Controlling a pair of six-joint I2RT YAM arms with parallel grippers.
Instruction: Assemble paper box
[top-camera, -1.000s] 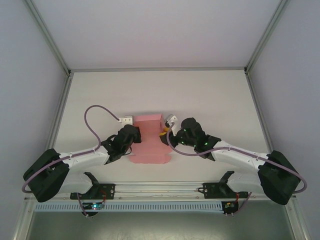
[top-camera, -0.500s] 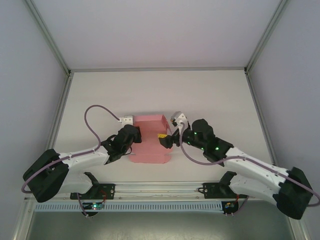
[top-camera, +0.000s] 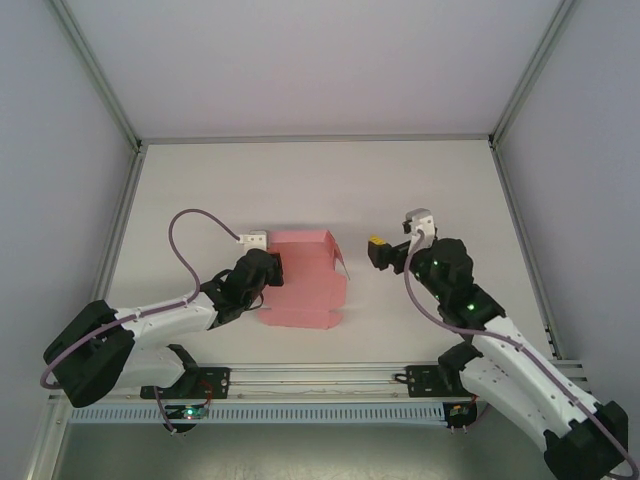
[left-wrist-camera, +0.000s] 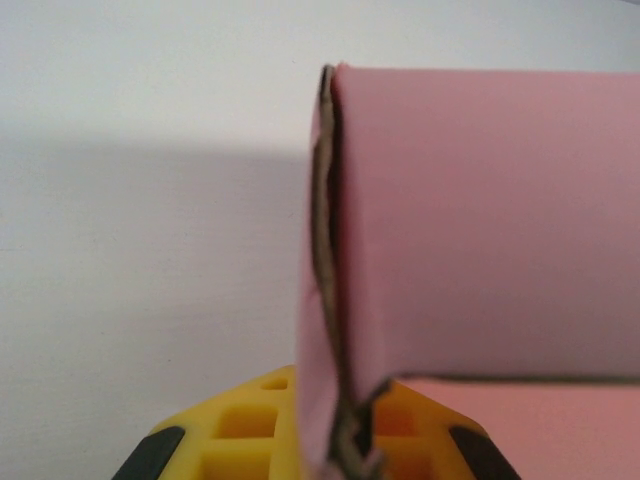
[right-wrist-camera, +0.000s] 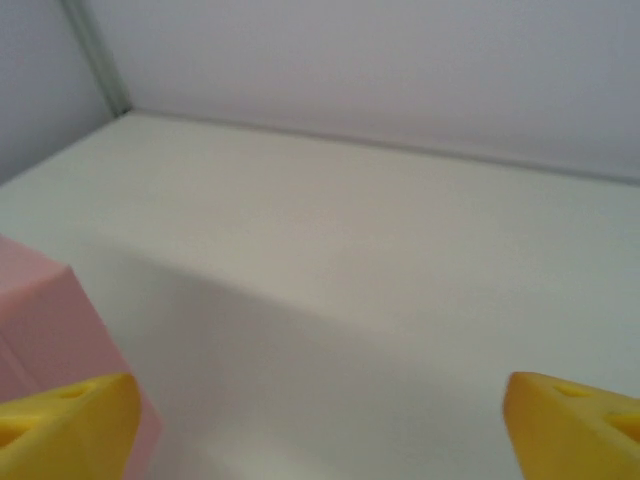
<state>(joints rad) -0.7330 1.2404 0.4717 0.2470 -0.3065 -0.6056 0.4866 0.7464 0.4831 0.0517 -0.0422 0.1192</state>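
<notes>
While the left gripper (top-camera: 270, 272) is clamped on the left wall of the paper box (top-camera: 300, 285), treat that grip as the anchor for the step in hand, which appears to be forming the right-hand side. The box lies on the table (top-camera: 330, 190) near its front edge, between the two arms. In the left wrist view, the yellow fingers (left-wrist-camera: 240, 435) pinch the thin pink card at a folded corner, with the wall standing upright above them. The right gripper (top-camera: 378, 252) hangs just beside the box's right edge without touching it. Its yellow fingertips (right-wrist-camera: 70, 410) are set wide apart, and only bare table lies between them. The flap (top-camera: 338, 268) on the right edge appears partly raised and not yet tucked. To do the step well, keep the left grip firm and steady so the box cannot slide or twist. Bring the right gripper in low and square to the flap. Press along the fold line, not at the free edge, since thin card is likely to buckle under a point load. Close on the flap only once it sits between the fingertips.
</notes>
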